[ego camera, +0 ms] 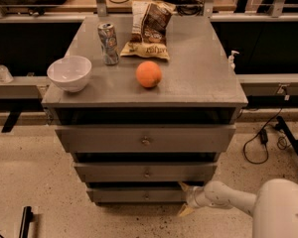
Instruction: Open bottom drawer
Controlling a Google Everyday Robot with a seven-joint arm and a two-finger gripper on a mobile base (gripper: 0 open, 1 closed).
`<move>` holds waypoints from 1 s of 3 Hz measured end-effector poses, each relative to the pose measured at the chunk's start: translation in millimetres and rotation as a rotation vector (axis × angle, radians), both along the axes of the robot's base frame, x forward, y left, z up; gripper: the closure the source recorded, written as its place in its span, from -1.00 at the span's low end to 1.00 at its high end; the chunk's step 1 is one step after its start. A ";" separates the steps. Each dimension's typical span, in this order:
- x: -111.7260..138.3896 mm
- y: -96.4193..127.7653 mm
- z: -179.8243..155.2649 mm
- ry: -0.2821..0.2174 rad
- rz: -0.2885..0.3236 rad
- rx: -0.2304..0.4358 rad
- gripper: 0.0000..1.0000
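Observation:
The bottom drawer [139, 195] is the lowest and slimmest of three grey drawer fronts, with a small round knob [146, 196] at its centre. It sits slightly out from the cabinet body. My gripper [185, 199] reaches in from the lower right, at floor level, at the right end of this drawer front. Its fingers are open, one [183, 185] at the drawer's top edge and the pale one [185, 211] below its bottom edge. The gripper is well to the right of the knob.
The middle drawer [145, 172] and the top drawer [145, 140] are above. On the cabinet top [198, 78] stand a white bowl [69, 72], a soda can [109, 36], a chip bag [149, 23] and an orange [149, 74]. Cables [260, 138] lie on the floor at right.

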State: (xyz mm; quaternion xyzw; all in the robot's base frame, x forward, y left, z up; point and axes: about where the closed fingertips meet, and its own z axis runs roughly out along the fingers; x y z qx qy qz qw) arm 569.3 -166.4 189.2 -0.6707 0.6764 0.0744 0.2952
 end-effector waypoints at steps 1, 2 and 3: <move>-18.3 -3.1 -8.7 0.010 -0.014 0.015 -0.02; -31.1 -2.0 -13.5 0.022 -0.011 0.020 0.42; -31.4 -1.9 -11.4 0.022 -0.011 0.020 0.74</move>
